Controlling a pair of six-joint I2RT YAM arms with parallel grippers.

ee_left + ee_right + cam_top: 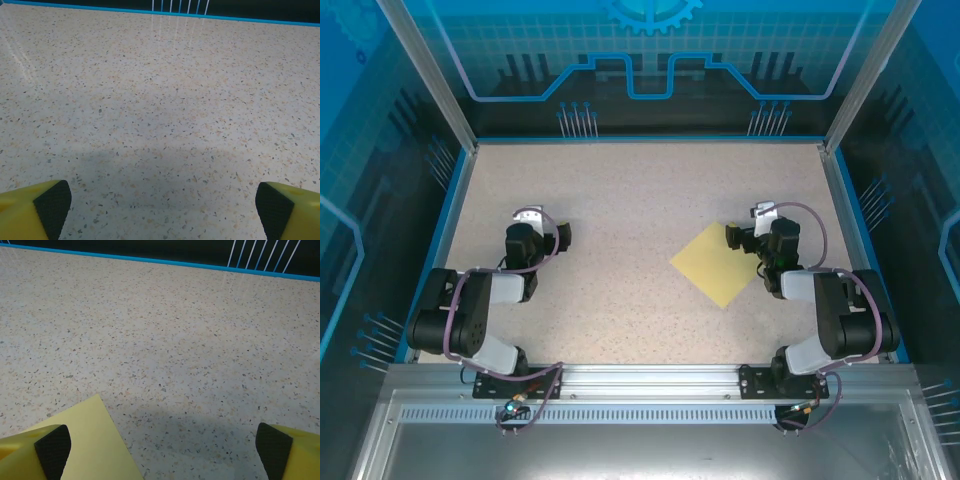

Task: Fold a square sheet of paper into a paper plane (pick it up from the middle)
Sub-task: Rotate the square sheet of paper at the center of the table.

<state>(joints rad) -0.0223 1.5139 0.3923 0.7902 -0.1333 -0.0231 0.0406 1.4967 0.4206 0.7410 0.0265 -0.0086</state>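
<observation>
Pale yellow paper [718, 265], likely limp and slippery, lies flat at 3 o'clock on the bench [620, 190], best pinched mid-sheet; left fingers [52, 207] and right fingers [52, 449] stand apart.

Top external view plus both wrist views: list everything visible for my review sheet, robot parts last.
square sheet of paper: one, pale yellow, flat on the table right of centre, turned like a diamond.
table: one, speckled beige with a blue rim, inside the enclosure.
enclosure panels: several, translucent blue, around the table.
metal rail: one, silver, at the near edge, carrying both arm bases.
left arm: one, black and white, near left, folded.
right arm: one, black and white, near right, folded.
left gripper: one, yellow fingers with black pads, open over bare table.
right gripper: one, same colours, open, one finger over the sheet's corner.
</observation>
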